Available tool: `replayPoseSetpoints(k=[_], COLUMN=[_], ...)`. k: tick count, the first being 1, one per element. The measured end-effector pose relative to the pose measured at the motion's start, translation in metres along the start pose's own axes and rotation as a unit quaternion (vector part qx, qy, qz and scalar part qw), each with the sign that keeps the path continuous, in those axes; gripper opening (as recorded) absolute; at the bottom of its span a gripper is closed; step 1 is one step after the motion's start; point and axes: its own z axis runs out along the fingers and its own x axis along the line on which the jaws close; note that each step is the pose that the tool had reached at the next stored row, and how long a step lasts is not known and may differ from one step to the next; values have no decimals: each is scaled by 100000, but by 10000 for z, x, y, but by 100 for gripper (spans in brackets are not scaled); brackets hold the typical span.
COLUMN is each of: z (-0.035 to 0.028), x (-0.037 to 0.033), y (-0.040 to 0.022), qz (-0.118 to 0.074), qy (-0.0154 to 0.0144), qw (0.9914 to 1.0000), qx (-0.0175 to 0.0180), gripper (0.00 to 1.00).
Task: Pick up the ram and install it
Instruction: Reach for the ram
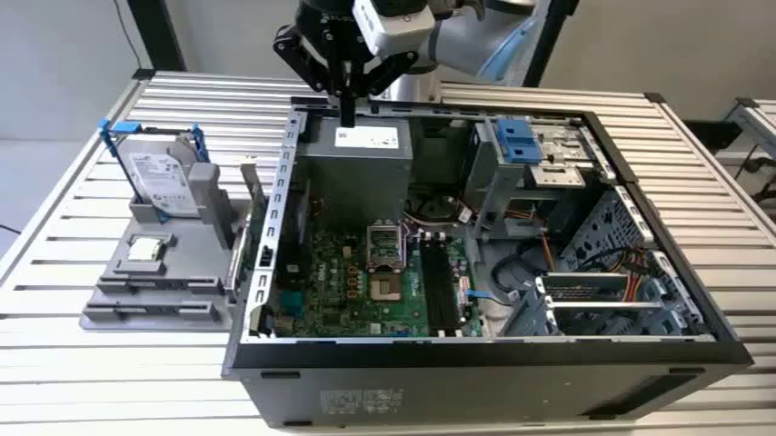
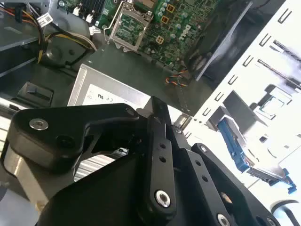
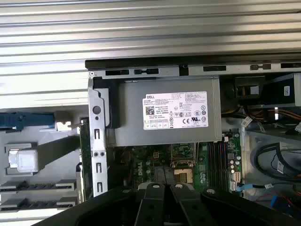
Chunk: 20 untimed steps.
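Observation:
The ram (image 1: 253, 194) is a thin dark green stick standing on its edge in the grey holder (image 1: 158, 304), just outside the case wall on the exterior view's left. The first wrist view shows the ram (image 3: 84, 155) as a green strip beside that wall. My gripper (image 1: 348, 116) hangs above the rear edge of the open computer case (image 1: 485, 359), over the grey power supply (image 1: 363, 150). Its fingers are shut together with nothing between them, as seen in both wrist views (image 2: 156, 110) (image 3: 165, 188). The black memory slots (image 1: 437, 286) lie on the motherboard.
A silver hard drive in a blue frame (image 1: 164, 177) stands upright in the holder, with a small square processor chip (image 1: 145, 247) in front of it. Inside the case are the processor socket (image 1: 382, 259), cables and a drive cage (image 1: 533, 150). The slatted table (image 1: 73, 218) surrounds everything.

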Motion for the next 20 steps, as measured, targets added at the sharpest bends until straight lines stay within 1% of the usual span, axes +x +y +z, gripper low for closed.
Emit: replayPoseSetpoints(k=[14,15,17,20], z=[0,-1,-2,-4], x=[0,21,109,228], y=[0,-1,-8,-16], qz=[0,7,-2,-6], qy=[-2,-39,-111,-114], qw=[100000,100000,100000,100000], qx=[-3,0,-10,-12], gripper=[0,0,0,0])
